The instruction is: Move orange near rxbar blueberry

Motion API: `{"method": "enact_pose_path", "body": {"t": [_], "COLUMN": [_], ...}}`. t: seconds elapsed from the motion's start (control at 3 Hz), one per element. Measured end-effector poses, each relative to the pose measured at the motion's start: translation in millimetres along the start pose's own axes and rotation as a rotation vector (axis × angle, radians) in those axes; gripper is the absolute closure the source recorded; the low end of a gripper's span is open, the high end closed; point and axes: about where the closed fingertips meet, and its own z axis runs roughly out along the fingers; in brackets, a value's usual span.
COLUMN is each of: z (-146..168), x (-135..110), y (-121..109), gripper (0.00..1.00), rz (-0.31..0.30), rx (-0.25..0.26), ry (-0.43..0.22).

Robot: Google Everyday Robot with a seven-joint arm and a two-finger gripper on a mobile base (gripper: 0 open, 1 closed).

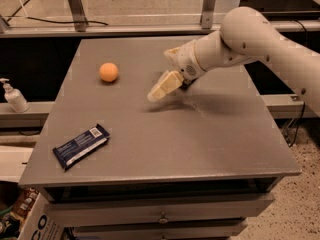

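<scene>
The orange [108, 72] sits on the grey table [200, 144] at its back left. The rxbar blueberry [80, 145], in a dark blue wrapper with a white patch, lies flat near the front left corner. My gripper [161, 79] hangs over the middle of the table's back half, to the right of the orange and about a hand's width from it. It is open and empty, with one cream finger [163, 86] pointing down-left toward the table. The orange and the bar lie far apart.
A dark object [187, 83] shows only as a sliver behind the gripper. A soap bottle [14, 98] stands on a ledge left of the table. A metal rail [125, 30] runs behind it. A cardboard box [30, 219] sits on the floor at lower left.
</scene>
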Motion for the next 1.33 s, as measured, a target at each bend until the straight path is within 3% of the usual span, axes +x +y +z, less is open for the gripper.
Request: {"method": "enact_pose_path", "body": {"t": [0.67,1.33], "z": [58.4,116.0], "x": [-32.9,-70.5], "y": [-7.8,3.0], "gripper": [0.00,0.00], "rz": [0.061,0.036], "rx": [-0.021,-0.122], "ry": [-0.140,-0.198]}}
